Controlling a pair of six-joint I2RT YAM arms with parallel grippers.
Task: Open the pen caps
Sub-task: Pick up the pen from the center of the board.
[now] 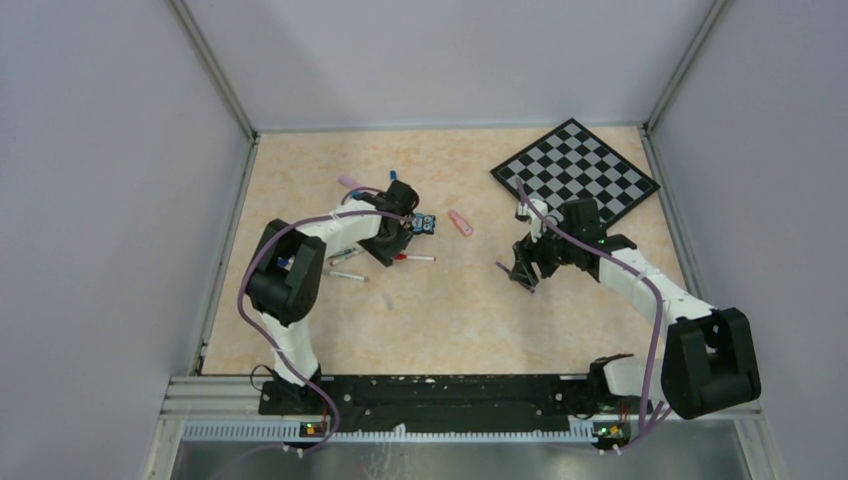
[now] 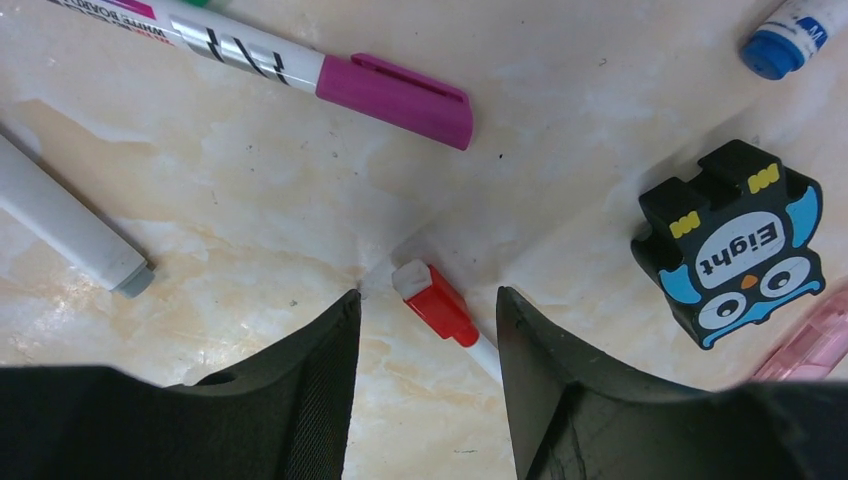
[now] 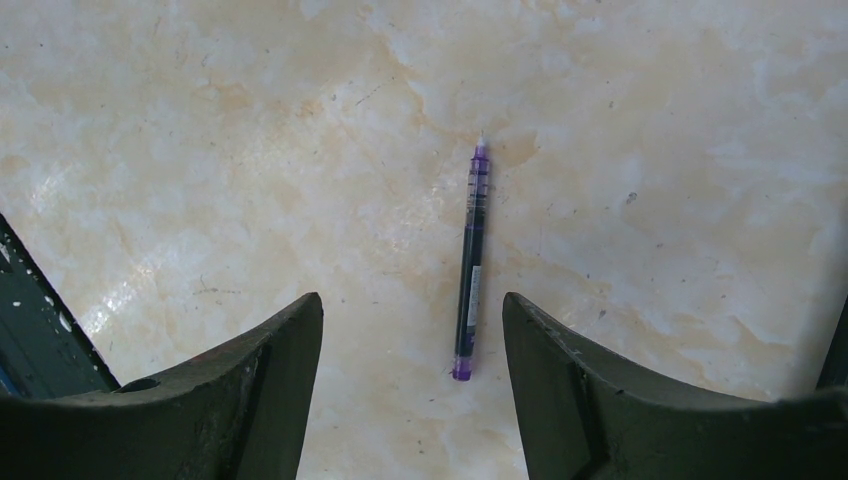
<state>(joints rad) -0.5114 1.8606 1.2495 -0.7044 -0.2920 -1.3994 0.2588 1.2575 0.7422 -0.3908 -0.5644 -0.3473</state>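
In the left wrist view a pen with a red cap [image 2: 436, 303] and a thin white body lies between the fingers of my left gripper [image 2: 428, 300]. The jaws stand apart on either side of the cap, and the white body runs behind the right finger [image 2: 560, 380]. From above, the left gripper [image 1: 397, 245] is low over this red-capped pen [image 1: 415, 258]. My right gripper [image 3: 412, 298] hangs open above a slim dark pen with purple ends [image 3: 470, 270], which lies on the table just ahead of the fingertips. From above, the right gripper [image 1: 520, 272] is at mid-table on the right.
A marker with a magenta cap [image 2: 395, 98], a grey-ended white marker [image 2: 70, 225], a blue cap [image 2: 785, 45], a pink pen [image 2: 800, 350] and an owl toy block [image 2: 735, 245] surround the left gripper. A chessboard [image 1: 575, 170] lies at the back right. More pens [image 1: 345, 272] lie left.
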